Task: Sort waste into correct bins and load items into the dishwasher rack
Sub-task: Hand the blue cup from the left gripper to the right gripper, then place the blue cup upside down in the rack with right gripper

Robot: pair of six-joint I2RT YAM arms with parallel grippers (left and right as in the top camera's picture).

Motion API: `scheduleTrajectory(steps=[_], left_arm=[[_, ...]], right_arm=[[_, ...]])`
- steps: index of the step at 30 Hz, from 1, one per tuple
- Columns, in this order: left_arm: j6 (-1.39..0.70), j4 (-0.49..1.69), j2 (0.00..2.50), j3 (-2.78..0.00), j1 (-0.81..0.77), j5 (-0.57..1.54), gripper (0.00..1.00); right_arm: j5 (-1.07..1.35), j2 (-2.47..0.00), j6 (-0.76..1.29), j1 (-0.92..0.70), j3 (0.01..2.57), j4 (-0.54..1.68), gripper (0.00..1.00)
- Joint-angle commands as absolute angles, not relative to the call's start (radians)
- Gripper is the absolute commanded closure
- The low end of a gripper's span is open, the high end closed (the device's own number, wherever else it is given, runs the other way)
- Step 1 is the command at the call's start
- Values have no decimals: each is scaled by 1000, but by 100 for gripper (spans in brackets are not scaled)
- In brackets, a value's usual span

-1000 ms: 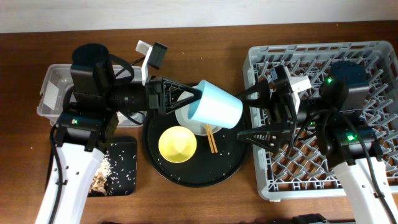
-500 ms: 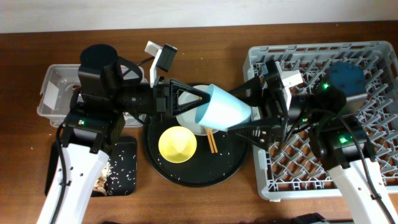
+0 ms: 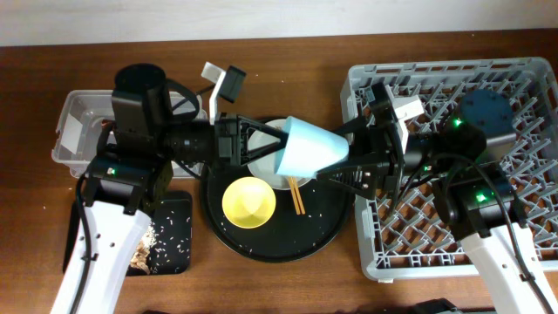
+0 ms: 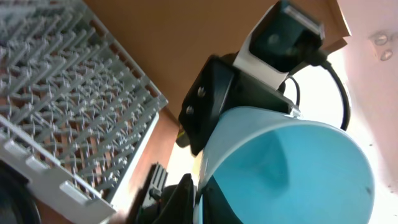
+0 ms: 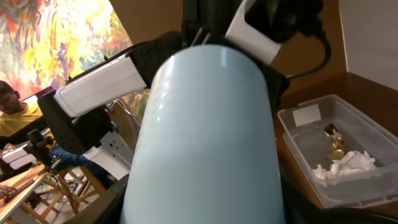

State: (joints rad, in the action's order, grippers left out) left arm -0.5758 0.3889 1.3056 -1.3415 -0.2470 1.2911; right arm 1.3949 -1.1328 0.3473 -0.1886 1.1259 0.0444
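Overhead: the light blue cup [image 3: 309, 148] hangs on its side above the round black tray [image 3: 323, 235], and its long axis runs across the table from one of my arms to the other. Its mouth faces my left gripper [image 3: 277, 141], which is pinched shut on the rim. Its closed end points at my right gripper [image 3: 344, 153], whose fingers stand half spread, one on each side of that end. The right arm is the nearer to the dishwasher rack [image 3: 523, 78].

Left wrist: I look into the cup's [image 4: 292, 168] hollow. The rim sits low in the frame where my dark finger [image 4: 183, 200] nips it. The rack [image 4: 74, 93] lies beyond, on the cup's far side.

Right wrist: the cup's [image 5: 205, 137] wall fills the view, running straight away from me. My own pads are all but hidden at the bottom edges, so I cannot tell whether they press the cup. The clear tub [image 5: 354, 134] lies behind.
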Motion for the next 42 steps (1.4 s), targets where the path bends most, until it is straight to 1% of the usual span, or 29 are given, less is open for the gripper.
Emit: scheduleTrajectory(steps=[1,3,4,5,7,8,9,11,13,16,18,20,22,23,25,28,33,37,40,42], left_arm=[[-506,461,1310,-1340,-255,1309,93],[-506,461,1310,-1340,-255,1290,93],[-506,461,1310,-1340,-255,1290,89],[-506,461,1310,-1340,-254,1276,81],[-506,460,1310,-1340,-249,1206,71],[-506,459,1310,-1340,-233,1147,68],[-506,459,1310,-1340,-213,1104,67],[-506,461,1310,-1340,-169,1049,67],[-506,462,1310,-1340,-145,1046,66],[-498,474,1310,-1340,-141,1013,67],[-464,501,1310,-1340,-141,984,66],[-426,559,1310,-1340,-141,920,66],[-390,627,1310,-1340,-141,810,66],[-387,645,1310,-1340,-141,783,66],[-387,696,1310,-1340,-141,695,67],[-385,747,1310,-1340,-141,627,67],[-342,773,1310,-1340,-142,620,67],[-342,777,1310,-1340,-142,600,67],[-342,780,1310,-1340,-142,594,67],[-342,780,1310,-1340,-142,594,67]], right_arm=[[1341,-1125,324,-195,1137,17,48],[1338,-1125,324,-195,1137,17,48],[1333,-1125,324,-195,1137,17,48],[1333,-1125,323,-195,1137,18,48],[1330,-1126,324,-186,1137,18,48],[1330,-1126,330,-167,1137,22,48],[1330,-1126,335,-142,1137,30,48],[1327,-1133,335,-70,1137,84,49],[1306,-1147,335,-9,1137,145,50],[1164,-1172,321,55,1137,259,51],[976,-1185,236,68,1137,403,51],[675,-1204,141,65,1137,576,52],[405,-1240,108,65,1137,687,52],[353,-1254,107,65,1137,707,53],[297,-1299,107,65,1137,732,54],[225,-1342,107,65,1137,744,55],[144,-1364,80,65,1137,791,57],[146,-1409,73,61,1137,820,58],[145,-1446,59,12,1137,818,58],[102,-1465,59,-23,1137,815,58]])
